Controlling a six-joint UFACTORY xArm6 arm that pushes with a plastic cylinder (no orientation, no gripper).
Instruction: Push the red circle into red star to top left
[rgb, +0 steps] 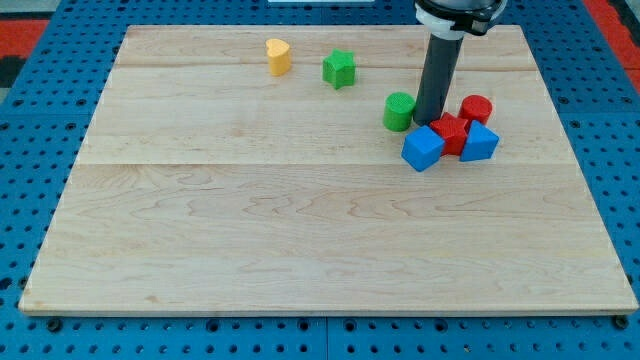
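- Camera view: red circle (476, 108) at 2 o'clock on the wooden surface (300, 250), touching or just beside the red star (450, 132), which lies at its 7 o'clock.
- Blue cube and blue triangle (423, 148) (480, 142) pressed against the star at 8 and 4 o'clock.
- Tool: plain rod, no jaws to open or close; my tip (429, 122) down between green cylinder (399, 111) and red star, at 9 o'clock of the circle.
- Handling, judged: small rigid block, light, likely to slide readily; contact best on its 4 o'clock flank.
- Room: surface edge near at 3 o'clock; wide open boards toward 10 o'clock, with green star (339, 69) and yellow heart (278, 56) far along.
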